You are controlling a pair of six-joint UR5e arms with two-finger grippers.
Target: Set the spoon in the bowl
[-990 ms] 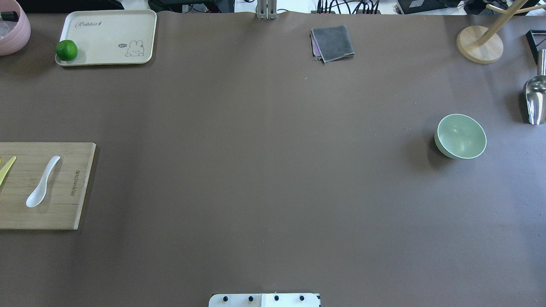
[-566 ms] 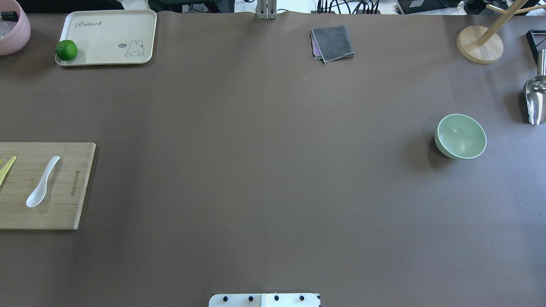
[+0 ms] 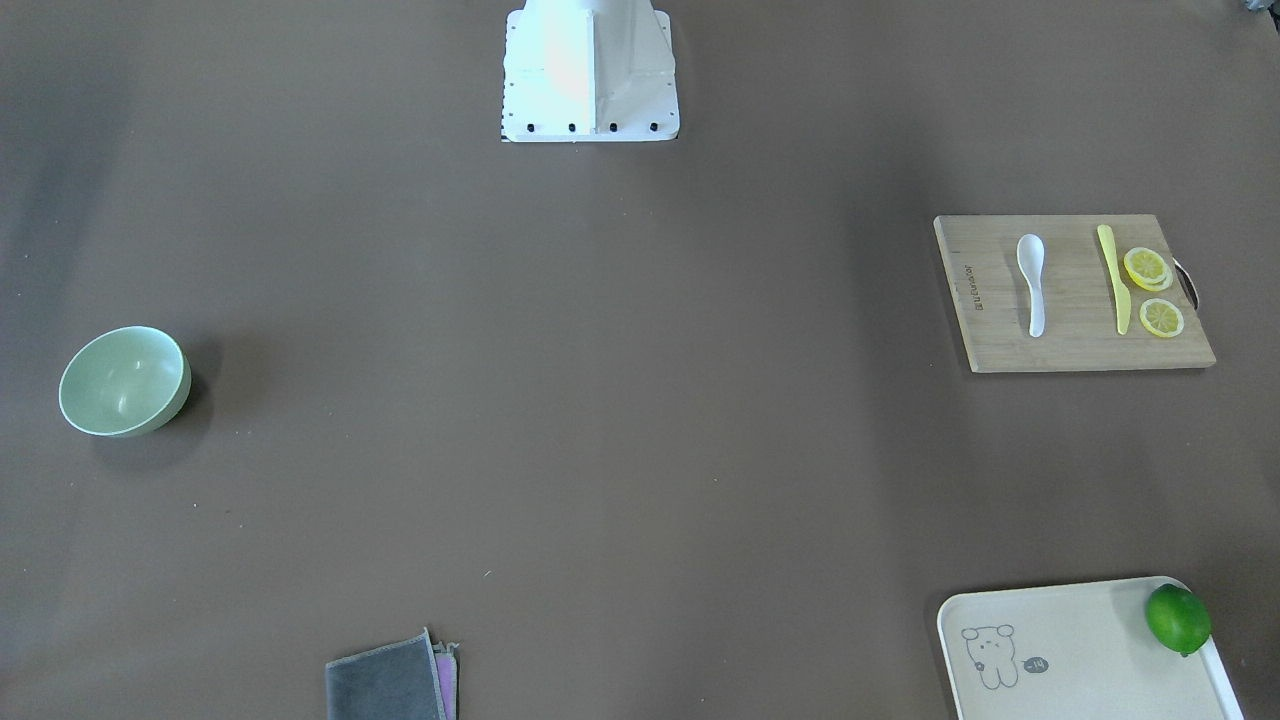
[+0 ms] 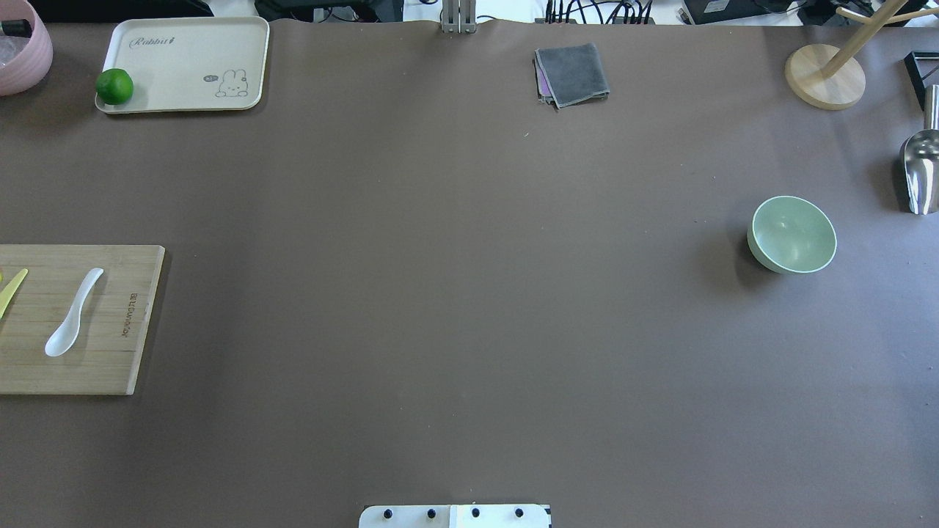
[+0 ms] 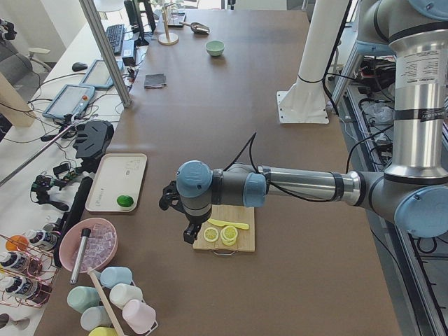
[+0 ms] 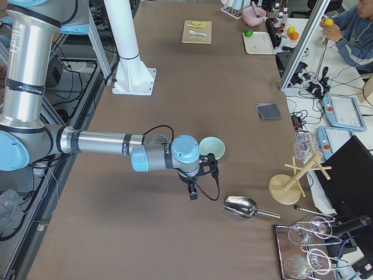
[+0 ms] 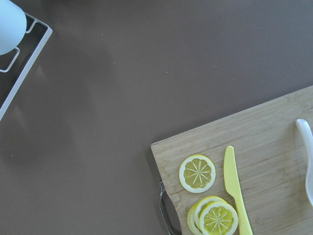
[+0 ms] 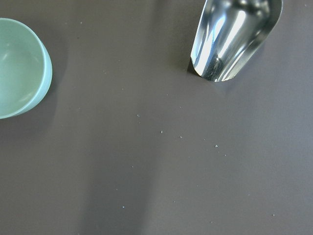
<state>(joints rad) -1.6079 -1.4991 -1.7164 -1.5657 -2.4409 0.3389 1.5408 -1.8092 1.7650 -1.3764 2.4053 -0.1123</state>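
The white spoon lies on a bamboo cutting board at the table's left edge; it also shows in the front view and at the left wrist view's right edge. The mint-green bowl stands upright and empty far to the right, also in the front view and the right wrist view. My left gripper hangs over the board's outer end. My right gripper hangs beside the bowl. Both show only in side views, and they are wide open.
A yellow knife and lemon slices share the board. A cream tray with a lime, a grey cloth, a wooden stand and a metal scoop lie along the far and right edges.
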